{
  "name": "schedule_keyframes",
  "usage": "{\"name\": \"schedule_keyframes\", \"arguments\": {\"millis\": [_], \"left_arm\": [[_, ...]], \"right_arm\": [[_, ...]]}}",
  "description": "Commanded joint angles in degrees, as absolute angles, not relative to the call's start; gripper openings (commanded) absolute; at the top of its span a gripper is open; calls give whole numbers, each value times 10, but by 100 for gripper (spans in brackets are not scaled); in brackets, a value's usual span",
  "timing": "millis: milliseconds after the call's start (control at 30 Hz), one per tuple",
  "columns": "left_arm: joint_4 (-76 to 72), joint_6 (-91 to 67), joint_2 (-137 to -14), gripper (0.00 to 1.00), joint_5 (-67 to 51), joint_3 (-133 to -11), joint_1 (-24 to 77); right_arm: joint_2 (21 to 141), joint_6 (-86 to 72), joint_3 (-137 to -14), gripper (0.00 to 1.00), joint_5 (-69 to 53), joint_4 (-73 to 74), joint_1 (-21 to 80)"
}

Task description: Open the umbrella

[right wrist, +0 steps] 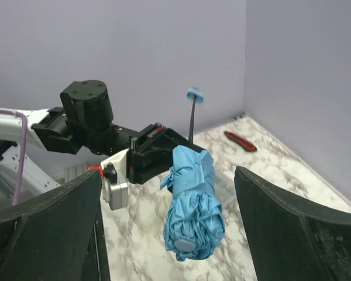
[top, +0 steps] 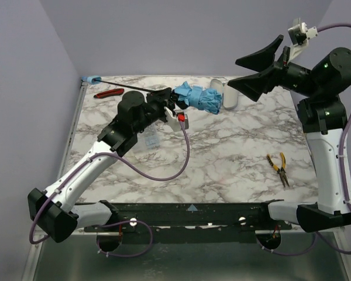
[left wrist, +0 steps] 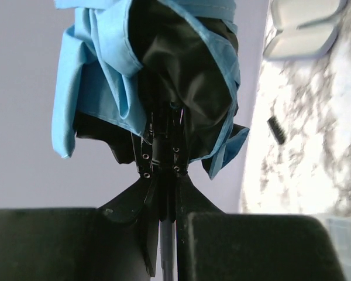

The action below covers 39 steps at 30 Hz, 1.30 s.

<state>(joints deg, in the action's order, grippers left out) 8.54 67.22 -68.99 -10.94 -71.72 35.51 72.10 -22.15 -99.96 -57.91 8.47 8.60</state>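
The umbrella [top: 202, 98] is up off the table [top: 234, 158], held out sideways in mid-air over the far side, and it is only part of the way open. The thin black shaft [top: 128, 86] is already drawn out long, running back to the little blue handle [top: 92, 79] at the far-left corner. The blue canopy, though, hangs bunched and crumpled, its ribs folded in against the shaft, so the real opening is not yet done. By my reading, the sliding collar has to be pushed along the shaft until the canopy spreads and locks. The left gripper [top: 174, 108] is clamped tight on the shaft right beneath the folded ribs, jaws narrow, and carries the whole thing. The right gripper [top: 254, 73] hangs raised just beyond the canopy's tip, jaws spread wide, holding nothing and touching nothing.
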Motion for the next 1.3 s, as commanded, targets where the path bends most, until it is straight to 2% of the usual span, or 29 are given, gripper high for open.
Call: {"name": "schedule_keyframes", "arguments": {"millis": [0, 167, 300, 667, 1033, 1167, 1267], "left_arm": [[-156, 928, -667, 0, -92, -612, 359], [-155, 981, -655, 0, -111, -578, 369], [-129, 1002, -655, 0, -115, -566, 384], [-71, 996, -666, 0, -113, -583, 412], [-67, 982, -670, 0, -107, -595, 421], [-63, 969, -670, 0, -104, -600, 423], [-58, 962, -671, 0, -101, -604, 423]], "right_arm": [[765, -82, -1033, 93, -603, 313, 83], [786, -29, -1021, 85, -639, 411, 90], [792, 12, -989, 67, -621, 439, 107], [824, 50, -980, 53, -624, 475, 158], [831, 79, -960, 49, -565, 486, 202], [825, 97, -946, 44, -556, 495, 213], [820, 114, -945, 36, -552, 502, 221]]}}
